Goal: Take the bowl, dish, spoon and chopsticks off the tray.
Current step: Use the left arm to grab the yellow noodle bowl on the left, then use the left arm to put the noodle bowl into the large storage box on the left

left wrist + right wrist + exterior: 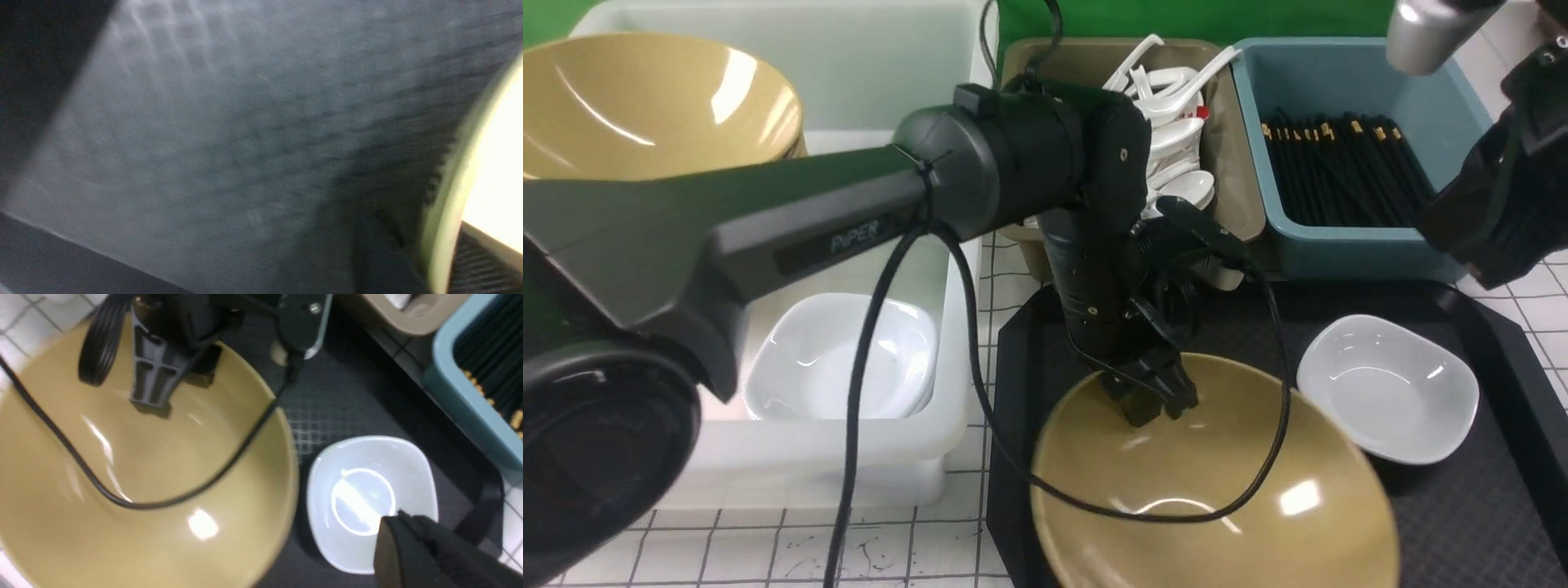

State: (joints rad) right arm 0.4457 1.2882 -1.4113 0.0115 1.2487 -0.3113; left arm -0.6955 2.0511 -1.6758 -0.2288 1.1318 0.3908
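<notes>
Tan bowl (1241, 506) is pinched at its far rim by left claw (1153, 398).

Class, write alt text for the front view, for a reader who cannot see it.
The left gripper clamps its jaws on the far rim of the tan bowl over the black tray. A white dish sits beside it; spoons and chopsticks fill bins behind.

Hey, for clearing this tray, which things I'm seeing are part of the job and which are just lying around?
Job: black tray; tan bowl, left end effector on its rim; white dish; white tub holding a second bowl and dishes.
Lying about: tan bin of white spoons; blue bin of black chopsticks.
</notes>
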